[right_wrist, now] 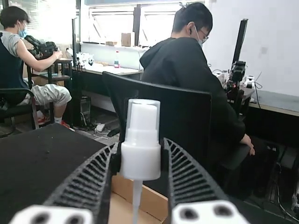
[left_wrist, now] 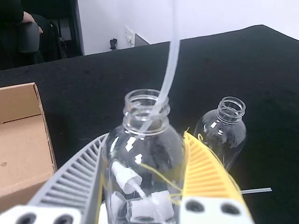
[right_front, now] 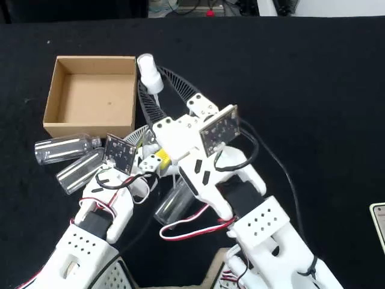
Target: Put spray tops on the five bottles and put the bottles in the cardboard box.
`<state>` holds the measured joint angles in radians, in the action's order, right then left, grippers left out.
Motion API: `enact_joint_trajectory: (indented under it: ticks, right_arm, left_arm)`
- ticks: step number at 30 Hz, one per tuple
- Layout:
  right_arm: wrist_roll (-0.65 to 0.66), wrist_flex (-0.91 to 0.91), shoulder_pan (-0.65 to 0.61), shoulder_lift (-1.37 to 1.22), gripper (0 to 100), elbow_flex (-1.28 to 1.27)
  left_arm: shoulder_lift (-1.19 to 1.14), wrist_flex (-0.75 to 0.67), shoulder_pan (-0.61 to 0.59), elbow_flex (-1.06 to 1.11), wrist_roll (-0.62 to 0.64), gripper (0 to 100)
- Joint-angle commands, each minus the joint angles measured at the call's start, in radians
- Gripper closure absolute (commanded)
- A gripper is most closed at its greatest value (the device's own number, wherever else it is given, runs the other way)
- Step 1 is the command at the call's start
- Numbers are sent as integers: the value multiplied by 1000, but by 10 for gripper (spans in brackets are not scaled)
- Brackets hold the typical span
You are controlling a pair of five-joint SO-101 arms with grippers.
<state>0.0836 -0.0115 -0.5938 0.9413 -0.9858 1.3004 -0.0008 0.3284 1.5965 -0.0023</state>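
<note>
A white spray top (right_front: 148,71) (right_wrist: 140,149) is pinched in my right gripper (right_front: 151,81) (right_wrist: 140,150), shut on it just beside the cardboard box (right_front: 90,96). Its thin dip tube (left_wrist: 168,60) hangs down into the open neck of a clear bottle (left_wrist: 145,140). My left gripper (left_wrist: 145,140) (right_front: 149,147), with one grey and one yellow finger, is shut on that bottle's shoulders and holds it upright. The right arm hides most of this bottle in the high view. The box (left_wrist: 18,140) is open-topped, with nothing seen inside.
Two capless clear bottles (right_front: 63,149) (right_front: 81,170) lie on the black table in front of the box. Another bottle (right_front: 174,201) lies under the right arm. One capless bottle (left_wrist: 224,128) stands just past the held one. A beige object (right_front: 379,220) sits at the right edge.
</note>
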Motion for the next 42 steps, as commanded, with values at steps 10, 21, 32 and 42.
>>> enact_joint_trajectory:
  ticks: [10,21,32,42]
  right_arm:
    - [12,21,-9,41,943,-67]
    - [12,21,12,349,943,-312]
    - [11,-114,34,213,943,-199]
    - [11,-476,29,-39,943,110]
  left_arm:
    - [-2,-5,-1,-12,-14,920]
    - [-2,-3,10,-5,-14,920]
    - [-2,2,19,-12,-14,920]
    - [-2,2,22,-7,-14,920]
